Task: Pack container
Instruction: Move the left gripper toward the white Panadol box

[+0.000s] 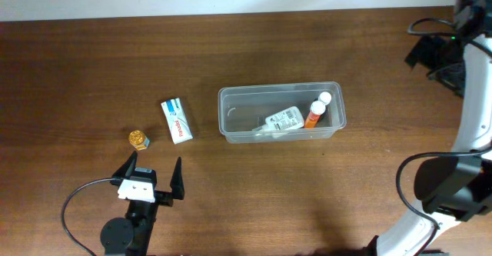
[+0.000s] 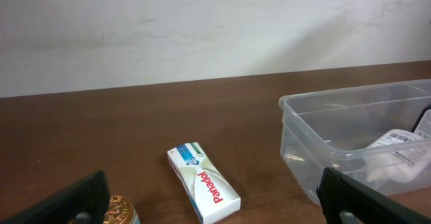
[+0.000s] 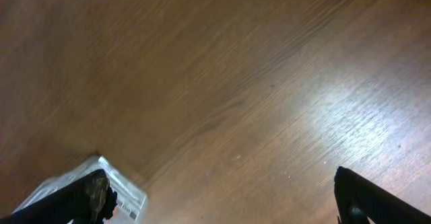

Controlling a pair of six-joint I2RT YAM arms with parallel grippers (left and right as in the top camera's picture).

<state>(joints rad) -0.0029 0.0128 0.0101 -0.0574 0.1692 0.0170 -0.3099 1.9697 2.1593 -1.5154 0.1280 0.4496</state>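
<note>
The container [image 1: 240, 111] is a clear, translucent plastic tub, rectangular with rounded corners and a raised rim, shallow, with no lid on it. It stands upright and level on the brown wooden table [image 1: 92, 64], right of centre in the overhead view, its long side running left to right. Inside, towards the right half, a pale labelled bottle [image 1: 283, 120] lies on its side, and just beside it lie an orange bottle [image 1: 314, 114] with a white cap and another white-capped bottle. The left quarter of the floor is bare. No damage shows.

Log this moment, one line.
container: three bottles in | box, jar: out, on table | left fingers: open, empty | right fingers: open
</note>
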